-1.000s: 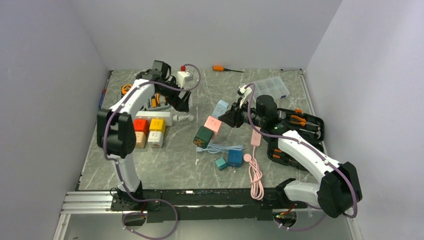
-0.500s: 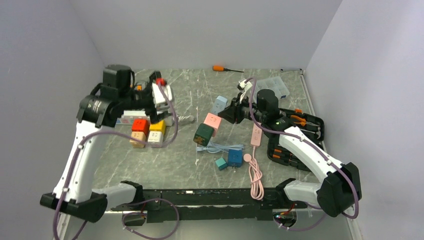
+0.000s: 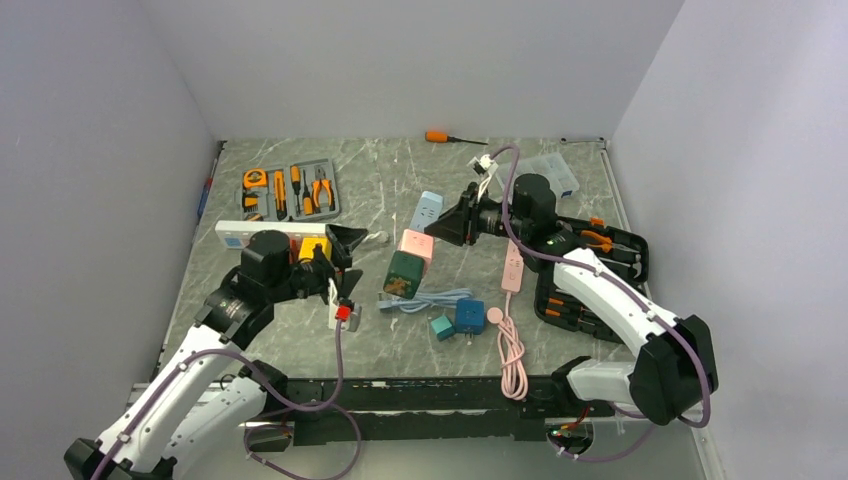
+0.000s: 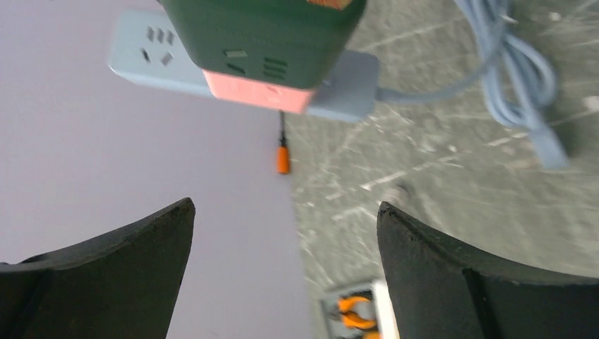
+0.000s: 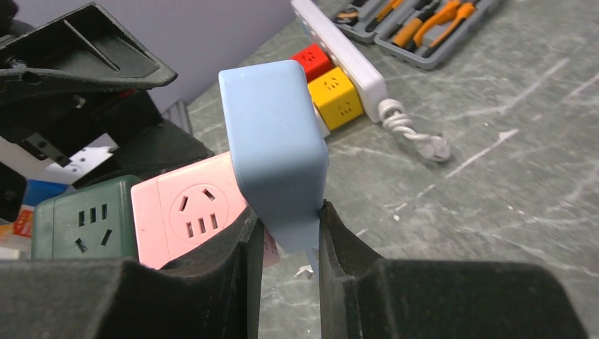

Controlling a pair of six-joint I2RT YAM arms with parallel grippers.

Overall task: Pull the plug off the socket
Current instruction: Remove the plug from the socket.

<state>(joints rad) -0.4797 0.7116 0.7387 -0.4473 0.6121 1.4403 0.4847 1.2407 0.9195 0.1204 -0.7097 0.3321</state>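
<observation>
Right tool (image 5: 288, 229) pinched the pale-blue plastic power strip (image 5: 272, 134); left tool (image 4: 284, 208) gaped. The boxy dark-green plug (image 4: 261, 28) looked rigid, best taken by its flat sides.

left tool (image 4: 286, 208) — gaping wide | green socket cube (image 4: 268, 28) ahead | orange screwdriver (image 4: 283, 159) beyond

blue strip (image 5: 275, 148), pink cube (image 5: 194, 208), green cube (image 5: 81, 219)
</observation>
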